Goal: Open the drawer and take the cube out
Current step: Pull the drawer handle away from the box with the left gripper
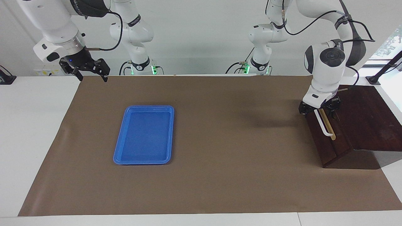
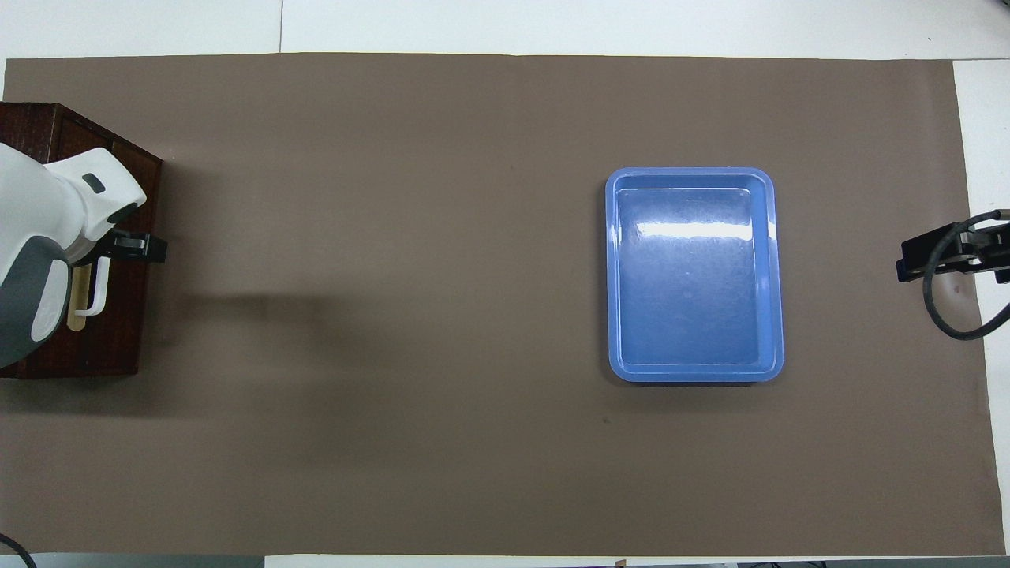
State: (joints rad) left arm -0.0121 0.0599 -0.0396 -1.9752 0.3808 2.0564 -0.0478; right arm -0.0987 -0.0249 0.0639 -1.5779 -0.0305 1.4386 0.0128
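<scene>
Facing view: left end effector (image 1: 319, 108) at drawer (image 1: 329, 138) handle (grip unclear); right end effector (image 1: 91, 71) spread wide, waiting; no legible writing.

A white table (image 1: 37, 125) carries a brown mat (image 1: 220, 175), on which lie a blue tray (image 1: 144, 135) and, at the left arm's end, the dark drawer box (image 1: 361, 122).
</scene>
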